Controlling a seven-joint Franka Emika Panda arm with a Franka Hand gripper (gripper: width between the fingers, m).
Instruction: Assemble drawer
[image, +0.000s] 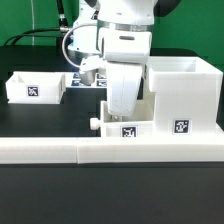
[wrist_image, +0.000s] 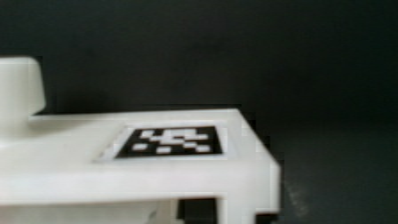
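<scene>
A small white drawer (image: 125, 127) with marker tags and a knob (image: 95, 124) on the exterior view's left stands at the front, just left of the tall white drawer box (image: 185, 95). My gripper (image: 121, 108) reaches down onto the small drawer, and the hand hides most of its fingers in the exterior view. In the wrist view the drawer's top edge (wrist_image: 89, 165) with a tag (wrist_image: 173, 141) and the knob (wrist_image: 18, 85) fill the lower left of the frame. Two dark fingertips (wrist_image: 198, 210) straddle the drawer's wall, so my gripper (wrist_image: 235, 212) is shut on it.
A second white drawer tray (image: 35, 88) with a tag lies at the exterior view's left. A long low white wall (image: 60, 152) runs across the front of the black table. The arm stands behind the small drawer.
</scene>
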